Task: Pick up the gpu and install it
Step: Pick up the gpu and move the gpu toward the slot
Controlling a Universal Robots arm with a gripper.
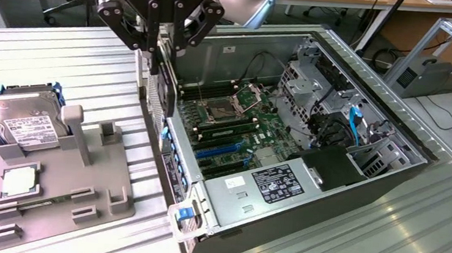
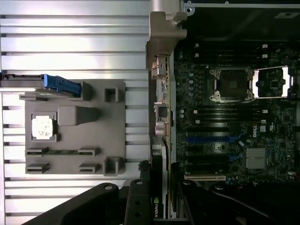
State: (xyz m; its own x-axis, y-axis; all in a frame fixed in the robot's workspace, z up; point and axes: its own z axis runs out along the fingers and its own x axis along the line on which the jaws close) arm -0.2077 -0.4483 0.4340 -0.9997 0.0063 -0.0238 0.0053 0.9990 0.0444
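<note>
The tool [image 1: 163, 48] is pinching the gpu [image 1: 158, 96] by its top edge at the exterior view's upper left. The card is hanging upright along the open computer case's [image 1: 224, 53] edge.

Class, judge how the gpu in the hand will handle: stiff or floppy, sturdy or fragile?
The gpu hangs straight from the hand, so probably stiff. It looks thin, so likely fragile. Pinched only at its top, it might twist if bumped.
</note>
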